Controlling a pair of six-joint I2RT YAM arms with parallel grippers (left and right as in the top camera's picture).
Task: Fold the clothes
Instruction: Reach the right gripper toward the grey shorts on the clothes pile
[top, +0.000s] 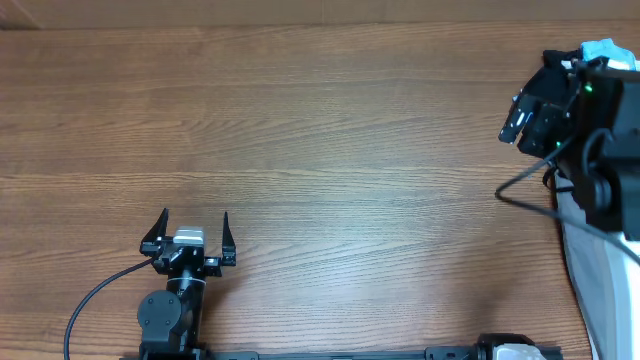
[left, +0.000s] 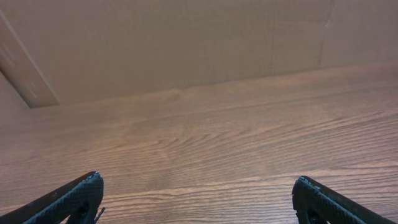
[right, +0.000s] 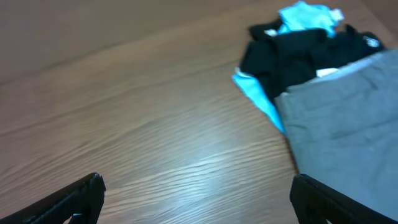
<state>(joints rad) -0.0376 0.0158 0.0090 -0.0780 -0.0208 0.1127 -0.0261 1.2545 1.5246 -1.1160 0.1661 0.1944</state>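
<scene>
2 wide-open, empty grippers, left gripper (top: 194, 222) over table (top: 330, 140), right gripper (right: 196, 186) near grey trousers (right: 348, 118)

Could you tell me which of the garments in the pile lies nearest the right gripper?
The grey trousers, spread close beside the right gripper; the black garment and light-blue garment lie farther off.

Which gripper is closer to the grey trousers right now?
Right. The right gripper hangs open beside the grey trousers at the right edge of the table; the left gripper sits open at the near left, far across it.
</scene>
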